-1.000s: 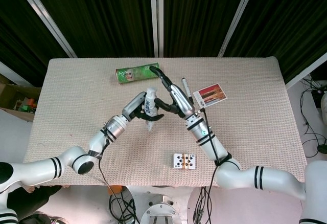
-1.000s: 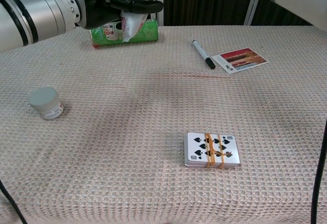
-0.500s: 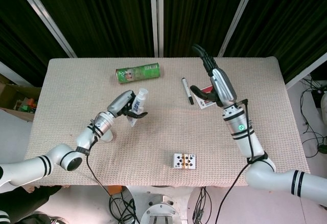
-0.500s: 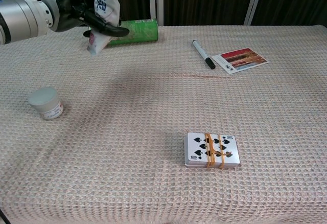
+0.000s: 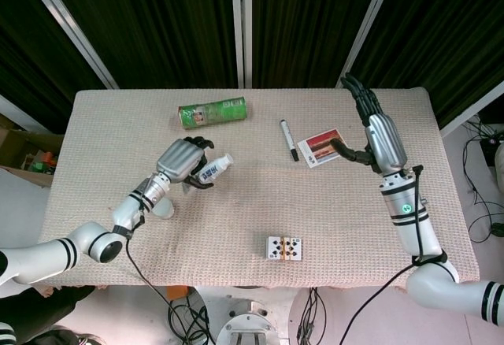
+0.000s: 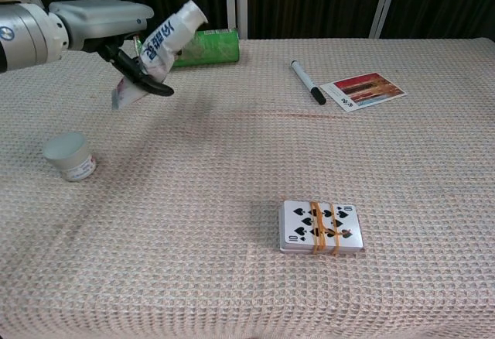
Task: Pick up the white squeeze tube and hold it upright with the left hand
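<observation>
My left hand grips the white squeeze tube above the left part of the table. The tube has blue lettering and leans, cap end up and to the right, flat crimped end down to the left. In the chest view the thumb crosses the tube's lower half. My right hand is raised over the table's right side, fingers spread, holding nothing; the chest view does not show it.
A green can lies on its side at the back. A white pen with a black cap and a picture card lie right of centre. A banded card deck sits near the front. A small grey-lidded jar stands at the left.
My left hand has carried the tube left and lower, tilting it further from upright. My right hand has swung away to the right.
</observation>
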You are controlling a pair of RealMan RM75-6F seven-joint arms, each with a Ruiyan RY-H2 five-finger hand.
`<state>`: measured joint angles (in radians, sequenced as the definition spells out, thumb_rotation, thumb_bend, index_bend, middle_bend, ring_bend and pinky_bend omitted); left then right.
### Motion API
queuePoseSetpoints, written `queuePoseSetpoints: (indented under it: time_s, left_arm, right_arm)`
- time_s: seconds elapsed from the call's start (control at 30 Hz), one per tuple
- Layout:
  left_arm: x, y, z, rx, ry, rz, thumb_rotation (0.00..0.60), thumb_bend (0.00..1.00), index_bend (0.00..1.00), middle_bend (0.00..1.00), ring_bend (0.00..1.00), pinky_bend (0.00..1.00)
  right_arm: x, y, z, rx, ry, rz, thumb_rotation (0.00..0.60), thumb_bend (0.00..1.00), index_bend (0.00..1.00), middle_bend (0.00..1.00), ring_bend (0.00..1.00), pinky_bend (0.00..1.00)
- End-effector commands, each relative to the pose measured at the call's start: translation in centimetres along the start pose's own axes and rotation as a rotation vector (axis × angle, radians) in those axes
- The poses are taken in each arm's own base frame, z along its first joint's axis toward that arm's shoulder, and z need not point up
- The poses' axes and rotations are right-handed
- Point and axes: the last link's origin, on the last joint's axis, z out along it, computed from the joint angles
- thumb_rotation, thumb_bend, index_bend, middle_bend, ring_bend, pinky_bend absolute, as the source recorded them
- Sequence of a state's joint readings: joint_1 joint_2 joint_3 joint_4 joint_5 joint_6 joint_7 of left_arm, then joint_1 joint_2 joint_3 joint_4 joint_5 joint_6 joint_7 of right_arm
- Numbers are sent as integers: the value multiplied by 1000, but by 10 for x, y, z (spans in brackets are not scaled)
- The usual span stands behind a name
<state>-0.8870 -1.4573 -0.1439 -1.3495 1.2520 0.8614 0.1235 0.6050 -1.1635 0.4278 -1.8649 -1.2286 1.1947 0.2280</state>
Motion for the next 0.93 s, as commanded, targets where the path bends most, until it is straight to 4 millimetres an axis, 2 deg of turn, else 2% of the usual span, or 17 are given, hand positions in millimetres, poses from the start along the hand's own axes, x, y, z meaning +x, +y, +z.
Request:
queuePoseSetpoints:
  time_s: [0.03, 0.13, 0.3, 0.37, 0.43, 0.6, 0.7, 0.8, 0.93]
  left_arm:
    - [12, -5, -7, 22, 65, 77, 109, 51, 14, 34, 51, 167]
    - [22, -13, -20, 39, 83, 142, 100, 43, 13, 34, 49, 160]
    - [33, -27, -46, 90, 88, 106, 73, 27, 10, 33, 45, 152]
    - [37, -38, -61, 124, 123, 122, 31, 6, 12, 33, 45, 152]
    - [38, -54, -86, 172, 172, 149, 0, 0, 18, 33, 44, 152]
    - [22, -96, -162, 314, 197, 191, 0, 0, 26, 41, 44, 152]
    - [11, -111, -201, 387, 177, 204, 0, 0, 27, 46, 45, 152]
    - [2, -114, -230, 422, 171, 187, 0, 0, 27, 46, 45, 151]
    - [-8, -112, -250, 431, 159, 152, 0, 0, 27, 46, 45, 150]
  right_arm:
    - [2, 8, -8, -10, -5, -55, 78, 0, 0, 0, 0, 0]
    - [5, 20, -22, -22, -14, -144, 79, 0, 0, 0, 0, 0]
    - [13, 42, -55, -63, -20, -229, 78, 0, 0, 0, 0, 0]
    - [20, 52, -73, -84, -18, -301, 79, 0, 0, 0, 0, 0]
    - [27, 64, -97, -111, -18, -410, 79, 0, 0, 0, 0, 0]
    - [44, 93, -157, -217, -23, -632, 78, 0, 0, 0, 0, 0]
    - [51, 108, -184, -303, -35, -722, 78, 0, 0, 0, 0, 0]
    - [53, 117, -203, -366, -46, -784, 78, 0, 0, 0, 0, 0]
    - [53, 122, -216, -398, -37, -778, 78, 0, 0, 0, 0, 0]
